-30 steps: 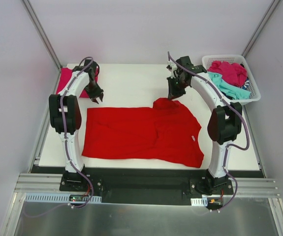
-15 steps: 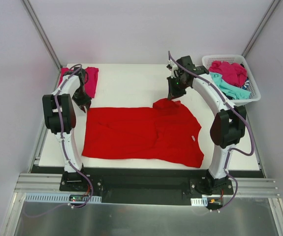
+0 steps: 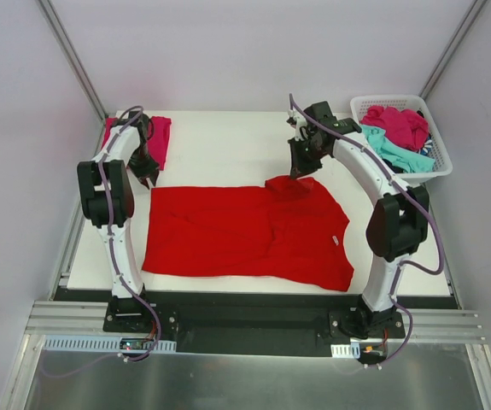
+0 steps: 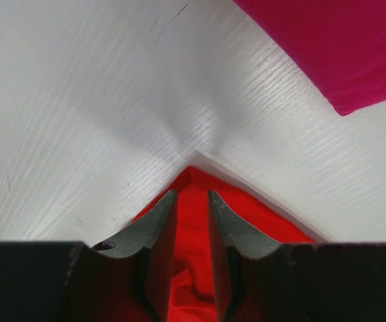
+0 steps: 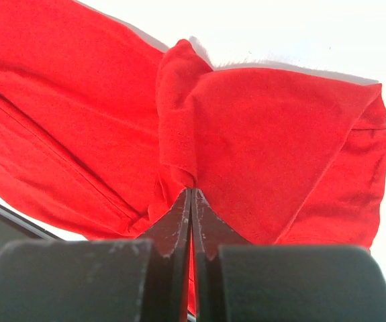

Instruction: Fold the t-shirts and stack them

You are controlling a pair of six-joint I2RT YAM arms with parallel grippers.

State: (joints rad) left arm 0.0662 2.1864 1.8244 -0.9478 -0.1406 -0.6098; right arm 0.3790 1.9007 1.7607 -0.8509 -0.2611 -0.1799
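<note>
1 grip, red tee [image 3: 228, 235] | L end effector [image 4: 192, 194]: corner | R end effector [image 5: 191, 192]: edge

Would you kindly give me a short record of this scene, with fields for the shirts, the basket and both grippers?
red shirt: spread on the table
left gripper: part open at the red shirt's far left corner
right gripper: shut on a bunched fold at the red shirt's far edge
folded pink shirt: far left corner of the table, apart from the red shirt
basket: far right, holding a crumpled pink shirt and a teal shirt
</note>
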